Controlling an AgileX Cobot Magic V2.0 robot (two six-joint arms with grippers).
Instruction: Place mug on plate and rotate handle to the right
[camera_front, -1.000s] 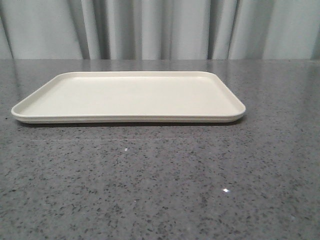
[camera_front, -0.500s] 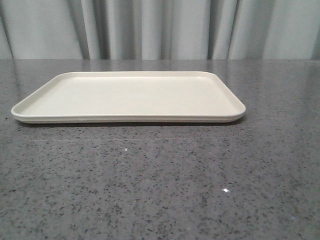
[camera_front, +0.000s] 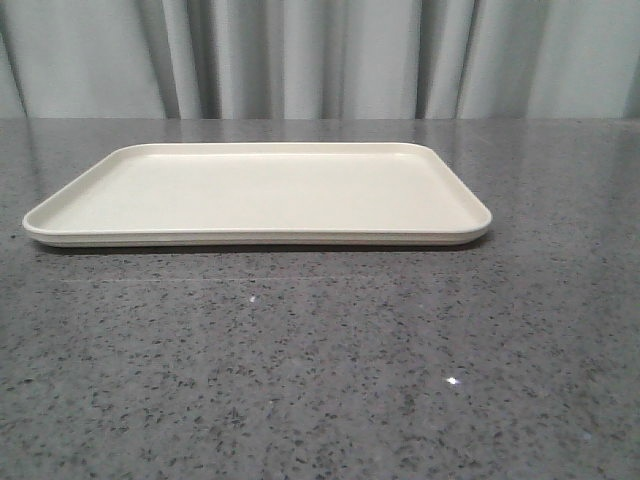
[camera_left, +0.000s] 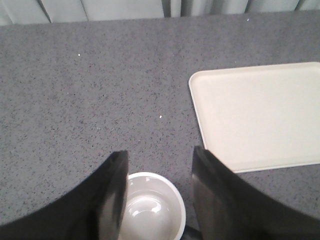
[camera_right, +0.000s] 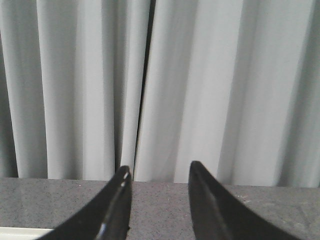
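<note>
The cream-white plate (camera_front: 256, 192) lies bare on the grey table in the front view, where neither the mug nor any gripper shows. In the left wrist view the white mug (camera_left: 150, 210) stands upright on the table, seen from above, a short way from the plate's near corner (camera_left: 260, 115). My left gripper (camera_left: 160, 152) is open and empty, its fingers either side of and above the mug's rim. A dark sliver by the rim may be the handle; I cannot tell. My right gripper (camera_right: 157, 170) is open and empty, facing the curtain.
A grey speckled table (camera_front: 320, 360) spreads around the plate. A pale curtain (camera_front: 320, 55) hangs behind its far edge. A sliver of the plate's rim (camera_right: 20, 232) shows in the right wrist view.
</note>
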